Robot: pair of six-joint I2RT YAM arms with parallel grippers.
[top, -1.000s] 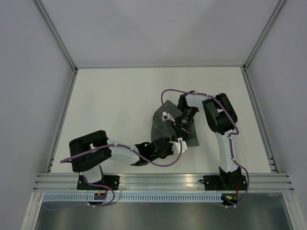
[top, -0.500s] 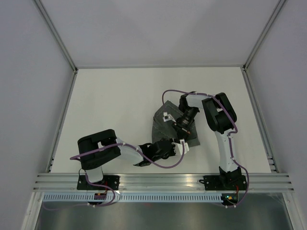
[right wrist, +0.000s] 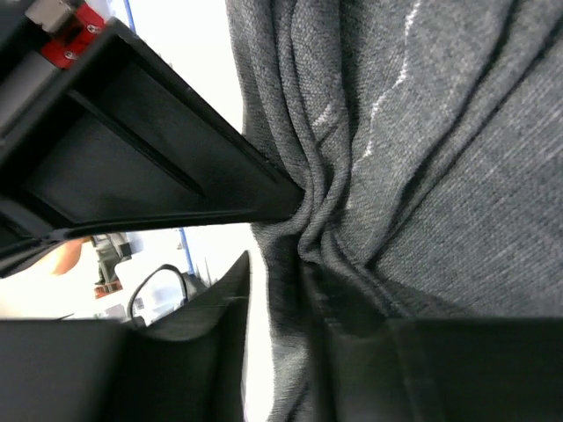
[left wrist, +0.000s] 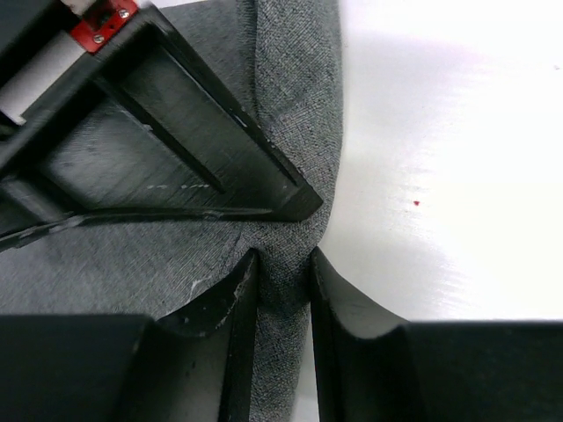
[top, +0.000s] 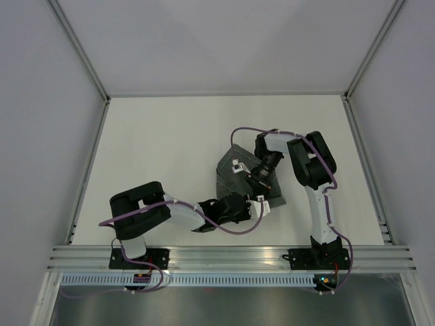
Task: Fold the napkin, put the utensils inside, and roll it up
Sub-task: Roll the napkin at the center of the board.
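Observation:
The dark grey napkin [top: 231,171] lies bunched in the middle of the white table, partly folded over itself. My left gripper [top: 257,206] is at its near edge. In the left wrist view the left gripper [left wrist: 283,274] is shut on a narrow fold of the napkin [left wrist: 176,255]. My right gripper [top: 239,167] is at the napkin's near edge too. In the right wrist view the right gripper [right wrist: 277,290] pinches a creased bunch of the napkin [right wrist: 422,132], and wrinkles run out from the pinch. No utensils are in view.
The white table [top: 163,142] is bounded by grey walls and a metal rail [top: 231,257] along the near edge. The two arms' cables loop close to the napkin.
My left arm has swung right and forward, carrying its gripper slightly right along the napkin's near edge. The napkin's near right corner has shifted a little. The right gripper has barely moved.

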